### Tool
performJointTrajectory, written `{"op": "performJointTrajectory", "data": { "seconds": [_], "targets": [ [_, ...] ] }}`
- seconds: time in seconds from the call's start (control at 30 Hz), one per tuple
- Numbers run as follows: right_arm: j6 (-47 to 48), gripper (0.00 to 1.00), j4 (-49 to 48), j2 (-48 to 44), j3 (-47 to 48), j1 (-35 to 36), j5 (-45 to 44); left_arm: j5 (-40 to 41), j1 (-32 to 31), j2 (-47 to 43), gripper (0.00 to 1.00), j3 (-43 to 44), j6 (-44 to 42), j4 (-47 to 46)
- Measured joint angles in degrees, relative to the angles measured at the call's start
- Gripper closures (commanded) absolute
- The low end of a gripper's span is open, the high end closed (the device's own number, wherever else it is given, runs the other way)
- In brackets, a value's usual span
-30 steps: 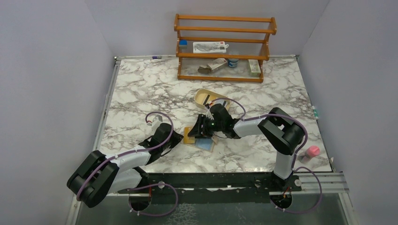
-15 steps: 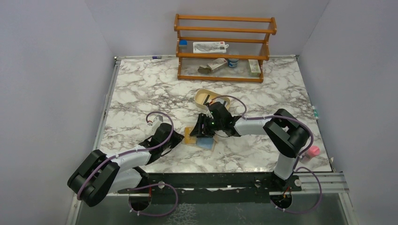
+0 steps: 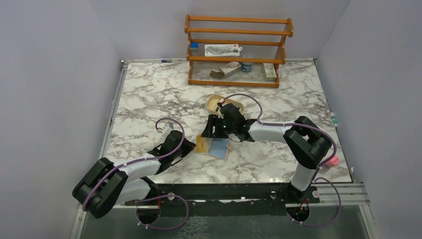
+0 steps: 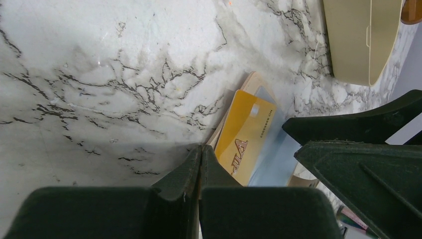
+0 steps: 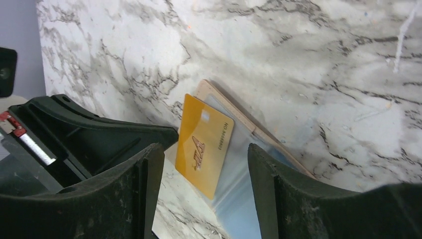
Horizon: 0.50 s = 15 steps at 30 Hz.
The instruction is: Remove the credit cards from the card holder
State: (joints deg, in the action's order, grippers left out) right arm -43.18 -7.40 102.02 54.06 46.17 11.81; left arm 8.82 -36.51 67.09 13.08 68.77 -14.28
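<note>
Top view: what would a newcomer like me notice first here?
A yellow-orange card on the open card holder, mid-table, draws the eye. The right gripper hangs open close to it; the left gripper rests shut on its other side. A wooden rack stands at the back wall.

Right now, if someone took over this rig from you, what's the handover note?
Left hand: shut, empty, tips by the edge of the tan leather-like bifold card holder.
Right hand: open, empty, poised over the holder.
The holder lies open on the marble table, light blue inner panel facing up.
The yellow-orange plastic credit card lies on that panel; I cannot tell whether one end is tucked in.
The whitish-grey card is not clearly visible in any view.
Done: holder open.
Left: take the yellow-orange card off the holder, then locate the whitish-grey card.
</note>
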Motion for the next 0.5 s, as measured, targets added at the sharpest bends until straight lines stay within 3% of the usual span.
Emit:
{"op": "performJointTrajectory", "data": {
  "seconds": [0.5],
  "targets": [
    [1.25,0.32,-10.14,3.26,-0.22,0.0,3.13,-0.24,0.0,0.48,1.0,0.33,0.0,0.0]
  ]
}}
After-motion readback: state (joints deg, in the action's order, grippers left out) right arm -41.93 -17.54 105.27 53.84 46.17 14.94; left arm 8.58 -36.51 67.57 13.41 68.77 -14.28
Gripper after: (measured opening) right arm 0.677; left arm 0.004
